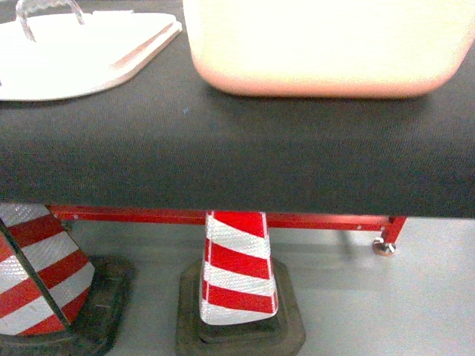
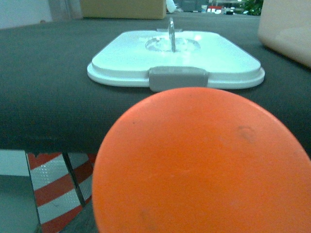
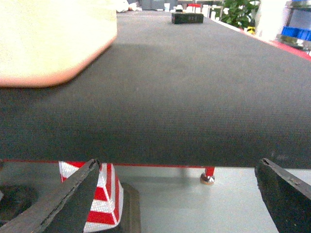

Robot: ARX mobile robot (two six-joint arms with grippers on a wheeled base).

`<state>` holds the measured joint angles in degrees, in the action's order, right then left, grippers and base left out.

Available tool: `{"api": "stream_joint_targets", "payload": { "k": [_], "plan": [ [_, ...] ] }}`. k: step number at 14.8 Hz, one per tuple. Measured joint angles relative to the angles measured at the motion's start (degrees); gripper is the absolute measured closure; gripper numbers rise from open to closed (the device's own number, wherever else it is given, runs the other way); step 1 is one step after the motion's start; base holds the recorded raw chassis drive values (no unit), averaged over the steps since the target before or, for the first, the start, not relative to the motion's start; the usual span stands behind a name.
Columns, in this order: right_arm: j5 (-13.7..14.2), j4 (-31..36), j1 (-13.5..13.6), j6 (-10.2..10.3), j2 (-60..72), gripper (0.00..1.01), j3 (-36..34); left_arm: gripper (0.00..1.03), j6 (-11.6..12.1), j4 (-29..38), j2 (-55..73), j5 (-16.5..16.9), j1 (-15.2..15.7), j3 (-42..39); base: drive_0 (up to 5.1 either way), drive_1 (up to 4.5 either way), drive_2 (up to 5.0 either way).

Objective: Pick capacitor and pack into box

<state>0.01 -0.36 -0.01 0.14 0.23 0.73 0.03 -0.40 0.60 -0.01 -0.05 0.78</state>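
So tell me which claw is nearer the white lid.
Left. Its wrist view faces the white lid from just off the table edge, an orange object filling the foreground. The right claw sits farther right, beyond the pink tub.

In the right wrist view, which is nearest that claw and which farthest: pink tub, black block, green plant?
1. Pale pink plastic tub, near left.
2. Small black rectangular block, far back, centre.
3. Green leafy plant, beyond it, right.
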Motion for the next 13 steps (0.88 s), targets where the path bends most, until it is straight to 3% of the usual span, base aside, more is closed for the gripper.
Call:
{"api": "stream_joint_targets", "payload": {
  "k": [13],
  "plan": [
    [0.0,0.0,0.0,0.0,0.0,0.03,0.0,0.59,0.0,0.0,0.0,0.0,0.0,0.0,0.0,3.90,-4.0]
  ]
}}
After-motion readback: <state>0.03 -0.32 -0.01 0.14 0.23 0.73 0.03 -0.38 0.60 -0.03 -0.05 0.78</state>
